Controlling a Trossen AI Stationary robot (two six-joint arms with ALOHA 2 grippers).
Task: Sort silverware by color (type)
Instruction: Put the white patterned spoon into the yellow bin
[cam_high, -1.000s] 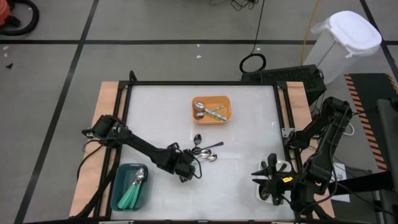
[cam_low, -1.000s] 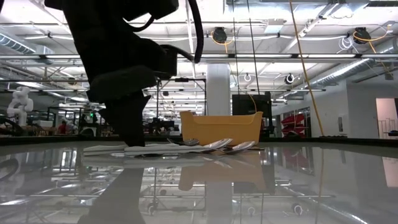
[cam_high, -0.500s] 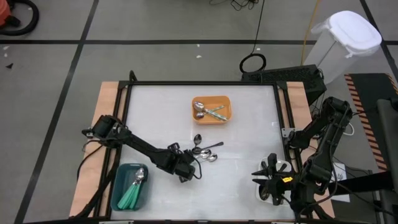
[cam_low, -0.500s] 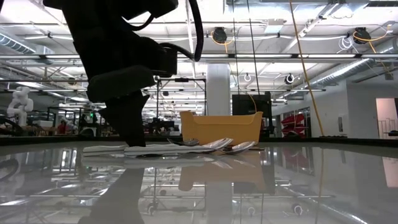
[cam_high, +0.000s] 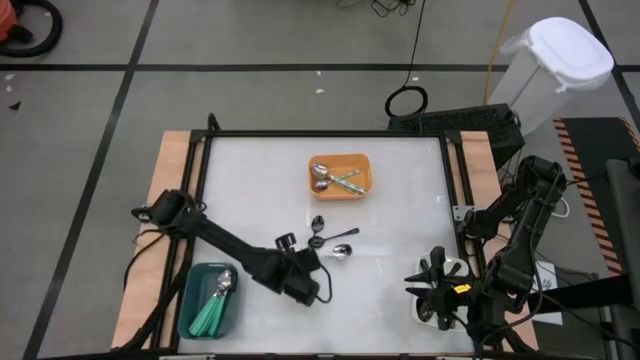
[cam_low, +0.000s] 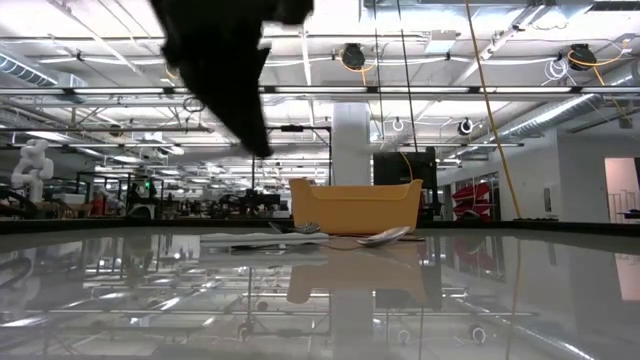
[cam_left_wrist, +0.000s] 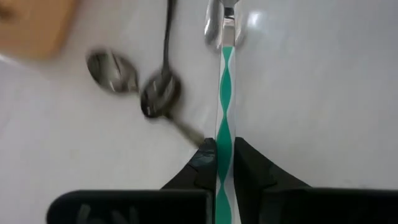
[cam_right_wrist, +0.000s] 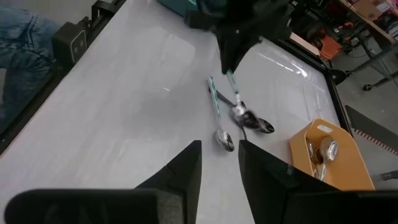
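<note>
My left gripper (cam_high: 312, 272) hangs above the table's middle, shut on a teal-handled spoon (cam_left_wrist: 224, 99). On the table beside it lie another teal-handled spoon (cam_right_wrist: 216, 109) and two dark spoons (cam_right_wrist: 256, 124). The orange tray (cam_high: 362, 163) at the far middle holds silver spoons. Several teal-handled spoons lie in the teal tray (cam_high: 190, 290) at the near left. My right gripper (cam_right_wrist: 221, 165) waits open over the white tray (cam_high: 452, 268) at the near right. My left gripper pinches the spoon's teal handle (cam_left_wrist: 224, 146) between its two fingers (cam_left_wrist: 205, 163). The fingers slant steeply down, with the handle running on out along them. The spoon hangs below the fingers, bowl end (cam_right_wrist: 238, 112) lowest, just over the dark spoons.
The black frame (cam_high: 325, 133) runs round the white table top. Bare table lies between the loose spoons and the near edge. A person's leg in jeans (cam_right_wrist: 25, 43) shows beside the table in the right wrist view.
My left gripper has risen from the loose spoons and drawn a little toward the table's near edge, taking the teal-handled spoon up with it. The other loose spoons stay on the table. My right arm has kept still.
</note>
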